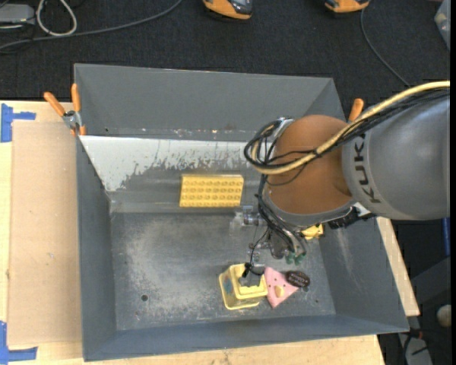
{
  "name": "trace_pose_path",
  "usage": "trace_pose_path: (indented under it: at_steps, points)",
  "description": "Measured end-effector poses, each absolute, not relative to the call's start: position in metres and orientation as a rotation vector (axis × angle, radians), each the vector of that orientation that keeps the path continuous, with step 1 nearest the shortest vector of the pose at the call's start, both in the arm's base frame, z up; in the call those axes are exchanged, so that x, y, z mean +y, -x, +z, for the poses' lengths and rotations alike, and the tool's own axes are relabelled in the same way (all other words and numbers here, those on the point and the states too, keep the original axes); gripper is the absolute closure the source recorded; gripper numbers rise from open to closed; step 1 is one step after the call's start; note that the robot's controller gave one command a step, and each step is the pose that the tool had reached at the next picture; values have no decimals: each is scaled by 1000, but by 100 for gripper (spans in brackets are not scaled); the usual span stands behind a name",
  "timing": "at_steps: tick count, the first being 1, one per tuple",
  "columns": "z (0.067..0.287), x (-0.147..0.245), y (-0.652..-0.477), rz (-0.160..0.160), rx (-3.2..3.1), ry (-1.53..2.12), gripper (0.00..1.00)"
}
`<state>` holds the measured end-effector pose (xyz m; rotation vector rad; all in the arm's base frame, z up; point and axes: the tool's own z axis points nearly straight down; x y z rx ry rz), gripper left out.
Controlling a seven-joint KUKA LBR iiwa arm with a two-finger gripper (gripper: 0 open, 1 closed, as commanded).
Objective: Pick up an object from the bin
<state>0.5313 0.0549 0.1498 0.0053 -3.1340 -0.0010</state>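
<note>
Arm (403, 166), tool (252, 274) over yellow cup (232, 295), pink piece (277, 289) adj.

The studded building plate (211, 191) lies in the bin (91, 226) at the far edge of the floor, about midway across, against the foot of the far wall. Three small things sit in a row at the near right. A square hollow block (235, 296) is leftmost, with a flat piece (277, 289) just beside it and a small oblong thing (297, 279) further right. The end effector (253, 271) is over the square hollow block.
</note>
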Motion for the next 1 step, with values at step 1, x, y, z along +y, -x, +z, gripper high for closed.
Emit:
trace_pose_path:
  at_steps: [1]
  points:
    - [152,55,-533,-1,-3140,-2,0]
